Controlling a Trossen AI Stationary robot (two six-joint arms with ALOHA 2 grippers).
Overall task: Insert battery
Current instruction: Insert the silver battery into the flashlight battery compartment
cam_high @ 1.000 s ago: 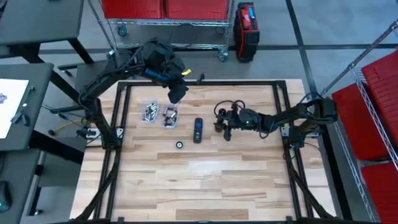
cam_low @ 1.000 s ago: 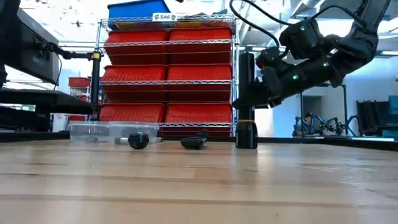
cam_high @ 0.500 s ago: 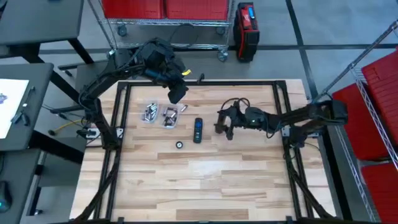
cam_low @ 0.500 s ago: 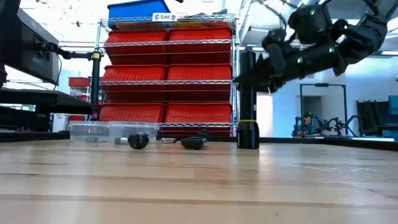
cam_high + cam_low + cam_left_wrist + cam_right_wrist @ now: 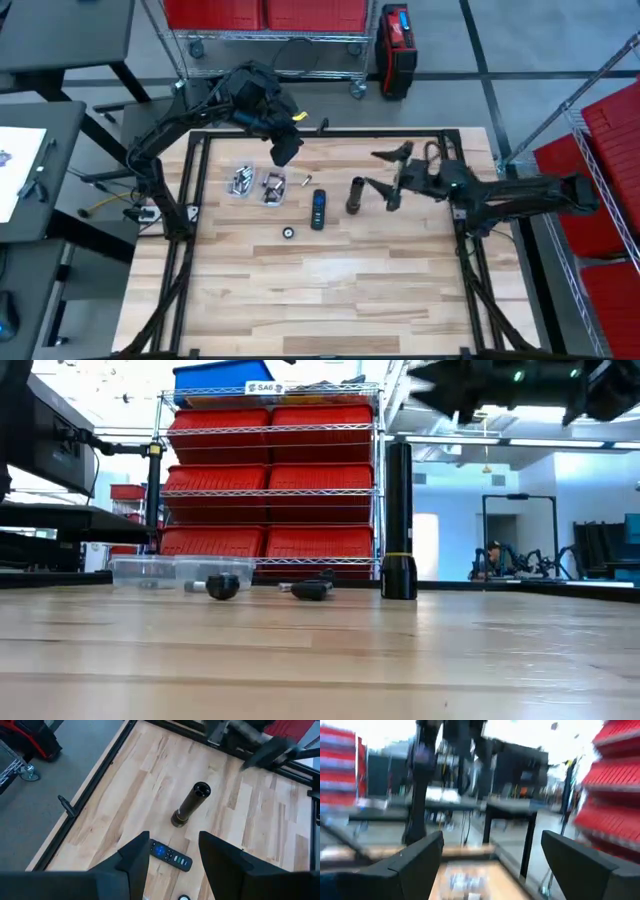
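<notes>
A black flashlight stands upright on the wooden table, tail end up, with nothing touching it. Seen level from the table's edge, it is a tall dark tube with a wider head planted on the wood. From the left wrist camera its open top end faces upward.

The right gripper hangs in the air just beside the flashlight, on the side away from the remote, with its two fingers spread wide and nothing between them. In its own camera those fingers frame the table with the trays and the room.

A black remote lies flat on the flashlight's other side, close by but not touching it. A small round cap sits a little past the remote. Farther out still, two clear trays rest side by side holding batteries, and one loose battery lies on the wood between the trays and the flashlight.

The left gripper hovers above the table near the trays, jaws parted and empty.
</notes>
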